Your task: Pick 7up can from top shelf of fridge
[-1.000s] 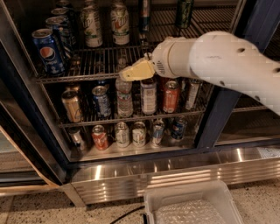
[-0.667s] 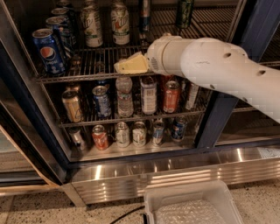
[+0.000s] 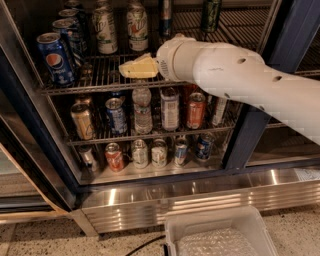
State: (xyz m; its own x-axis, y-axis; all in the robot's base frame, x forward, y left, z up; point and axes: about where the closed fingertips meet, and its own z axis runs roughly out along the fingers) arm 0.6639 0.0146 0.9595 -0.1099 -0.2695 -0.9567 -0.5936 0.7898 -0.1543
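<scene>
The fridge [image 3: 250, 135] stands open, with a dark blue and steel frame. Its top shelf [image 3: 95, 89] is a chrome wire rack. Two whitish-silver cans with green lettering stand upright on it. One 7up can [image 3: 104, 31] is left of centre and a similar can [image 3: 137, 21] is just to its right. My gripper [image 3: 131, 69], yellowish on a white arm, hovers over the front part of the top shelf. It is in front of and below these two cans and touches neither. It holds nothing that I can see.
Blue Pepsi cans [image 3: 55, 57] stand at the shelf's left. A dark green can [image 3: 211, 14] and a slim dark bottle [image 3: 165, 17] stand at the back. Two lower shelves hold several cans and bottles [image 3: 142, 107]. A white plastic bin [image 3: 220, 232] and a black cable [image 3: 145, 245] are on the floor.
My arm has moved left and slightly up. This has carried the gripper from in front of the shelf's edge to over the top shelf, closer to the whitish cans.
</scene>
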